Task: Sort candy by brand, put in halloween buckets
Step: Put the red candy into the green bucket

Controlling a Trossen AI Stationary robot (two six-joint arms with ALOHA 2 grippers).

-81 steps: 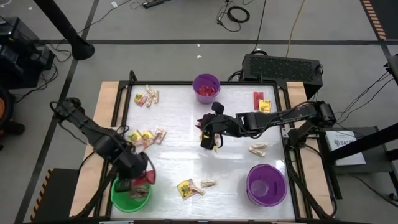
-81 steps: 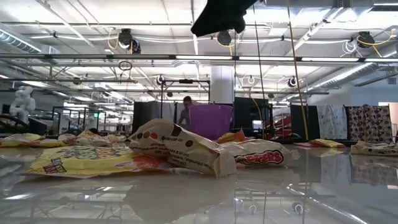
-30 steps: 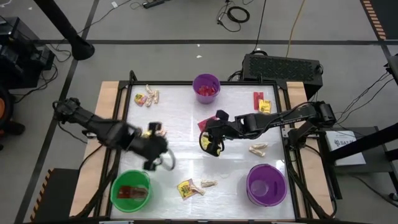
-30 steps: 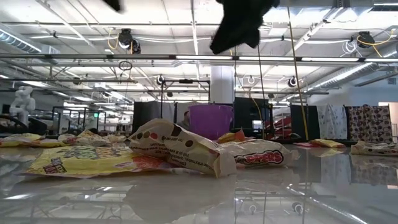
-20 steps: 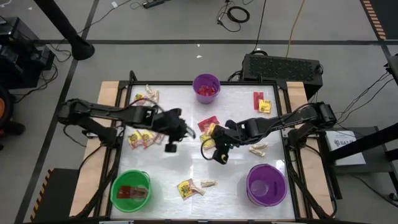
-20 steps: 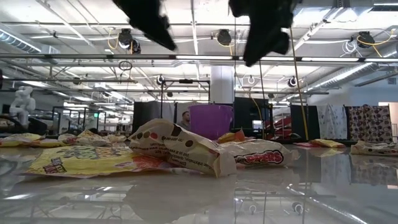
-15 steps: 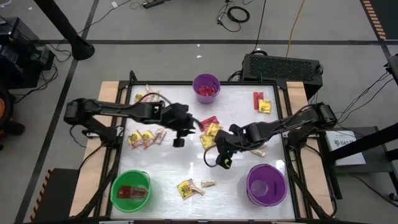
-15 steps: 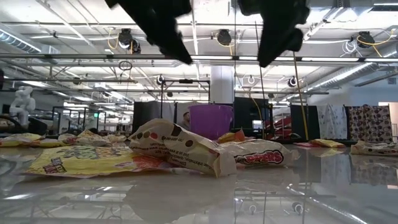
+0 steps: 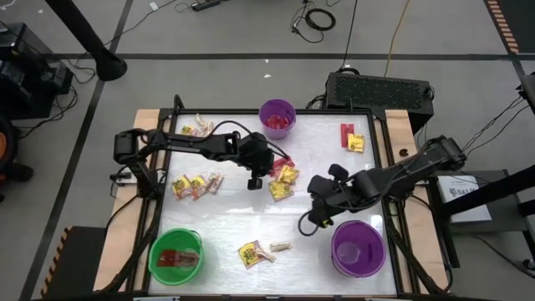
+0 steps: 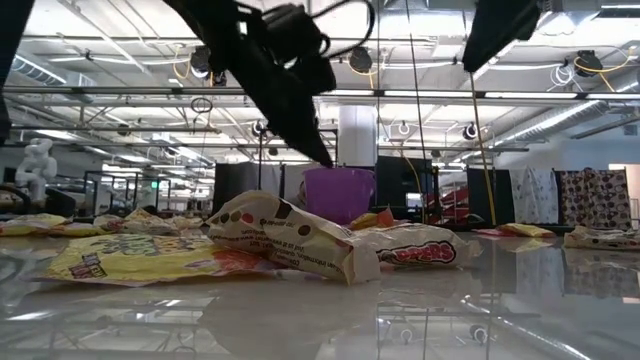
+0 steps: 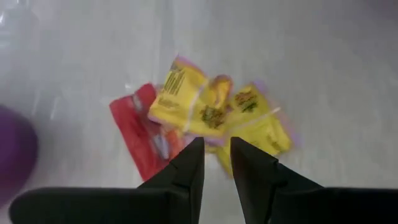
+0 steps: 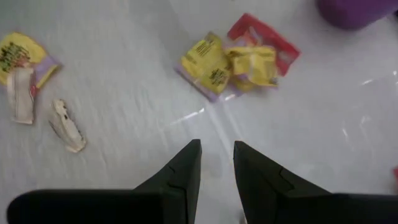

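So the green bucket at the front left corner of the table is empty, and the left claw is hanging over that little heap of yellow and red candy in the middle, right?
Not quite. The green bucket is not empty: the high view shows a red packet lying inside it. The rest holds: it sits at the table's front left corner, and the left claw hangs over the yellow and red heap near the middle.

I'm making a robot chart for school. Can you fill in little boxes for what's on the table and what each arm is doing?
buckets: green bucket near left; purple bucket near right; second purple bucket at the far edge
green bucket holds: red packets
middle pile: yellow packets on a red packet
left gripper: over the table beside the middle pile, jaws slightly apart, empty
right gripper: beside the near-right purple bucket, jaws slightly apart, empty
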